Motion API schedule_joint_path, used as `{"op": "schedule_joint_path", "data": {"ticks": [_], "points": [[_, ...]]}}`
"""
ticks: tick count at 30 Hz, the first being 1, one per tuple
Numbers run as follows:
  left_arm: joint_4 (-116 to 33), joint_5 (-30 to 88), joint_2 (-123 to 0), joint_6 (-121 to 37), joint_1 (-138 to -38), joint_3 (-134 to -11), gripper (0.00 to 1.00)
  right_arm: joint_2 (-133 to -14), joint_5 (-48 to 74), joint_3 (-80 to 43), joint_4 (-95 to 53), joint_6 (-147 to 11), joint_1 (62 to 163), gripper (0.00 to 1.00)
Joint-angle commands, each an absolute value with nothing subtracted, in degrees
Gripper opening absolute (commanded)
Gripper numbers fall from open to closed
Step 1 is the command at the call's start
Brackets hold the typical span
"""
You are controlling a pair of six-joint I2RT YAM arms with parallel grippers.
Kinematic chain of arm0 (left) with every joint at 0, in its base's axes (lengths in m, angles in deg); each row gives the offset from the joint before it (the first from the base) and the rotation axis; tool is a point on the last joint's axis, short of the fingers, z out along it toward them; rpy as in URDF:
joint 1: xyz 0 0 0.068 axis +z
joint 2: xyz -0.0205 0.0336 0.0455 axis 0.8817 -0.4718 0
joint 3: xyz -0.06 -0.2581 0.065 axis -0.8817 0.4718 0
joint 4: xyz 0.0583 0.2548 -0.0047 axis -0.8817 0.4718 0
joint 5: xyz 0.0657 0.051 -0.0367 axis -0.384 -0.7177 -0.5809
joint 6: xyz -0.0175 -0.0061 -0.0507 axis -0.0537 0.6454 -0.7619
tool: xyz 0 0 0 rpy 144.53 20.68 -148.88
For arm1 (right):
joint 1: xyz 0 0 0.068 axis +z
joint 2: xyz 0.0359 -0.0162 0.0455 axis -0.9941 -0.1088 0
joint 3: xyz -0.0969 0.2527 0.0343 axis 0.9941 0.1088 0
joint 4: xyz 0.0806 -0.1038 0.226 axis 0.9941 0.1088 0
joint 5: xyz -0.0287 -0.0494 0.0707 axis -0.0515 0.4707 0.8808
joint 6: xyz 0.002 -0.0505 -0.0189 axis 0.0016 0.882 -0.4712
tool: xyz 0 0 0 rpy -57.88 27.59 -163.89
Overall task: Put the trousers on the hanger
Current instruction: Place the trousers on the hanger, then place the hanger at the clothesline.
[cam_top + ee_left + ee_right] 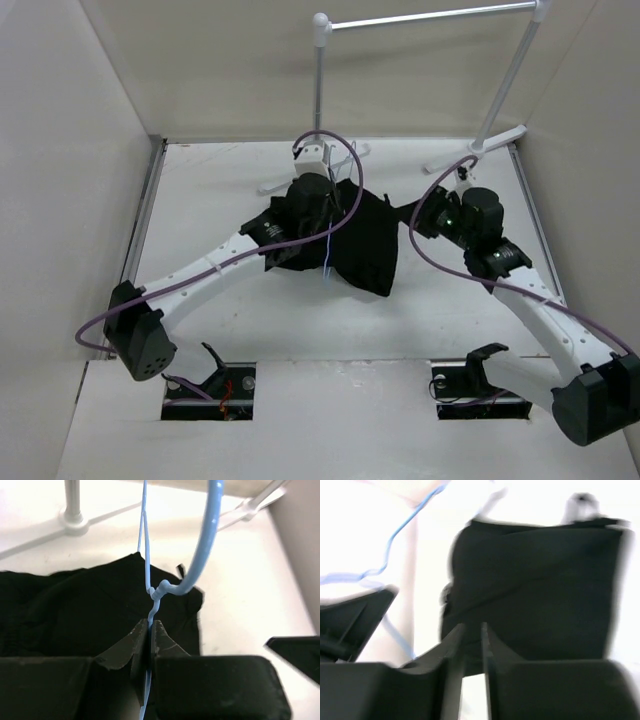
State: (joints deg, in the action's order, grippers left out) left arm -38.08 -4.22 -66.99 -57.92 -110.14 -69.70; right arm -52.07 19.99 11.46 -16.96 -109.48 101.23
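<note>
Trousers (368, 245) lie bunched in front of the stand (319, 90). Our left gripper (150, 632) pinches the hanger (160, 590) by its wire below the hook, we judge to steady it upright for draping. Our right gripper (472, 635) has its fingers nearly together, and we cannot tell whether they hold cloth.

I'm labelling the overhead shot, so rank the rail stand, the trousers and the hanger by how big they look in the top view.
1. rail stand: widest span, though only thin tubes.
2. trousers: a broad black patch.
3. hanger: only a thin blue sliver shows, so its full size is unclear.
</note>
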Motion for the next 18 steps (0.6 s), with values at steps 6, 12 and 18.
{"op": "schedule_joint_path", "data": {"ticks": [6, 12, 18], "points": [[-37.64, -3.04, -62.9, -57.08, -111.28, -80.27, 0.0, -53.53, 28.71, 4.1, -27.86, -108.61, 114.37, 0.48], [-35.27, -3.04, -65.01, -57.35, -112.34, -85.89, 0.0, -58.89, 29.06, -0.74, -31.65, -108.26, 117.36, 0.62], [-34.74, -3.04, -66.59, -57.52, -112.69, -89.85, 0.0, -62.32, 28.98, -2.15, -33.58, -107.64, 121.32, 0.61]]}}
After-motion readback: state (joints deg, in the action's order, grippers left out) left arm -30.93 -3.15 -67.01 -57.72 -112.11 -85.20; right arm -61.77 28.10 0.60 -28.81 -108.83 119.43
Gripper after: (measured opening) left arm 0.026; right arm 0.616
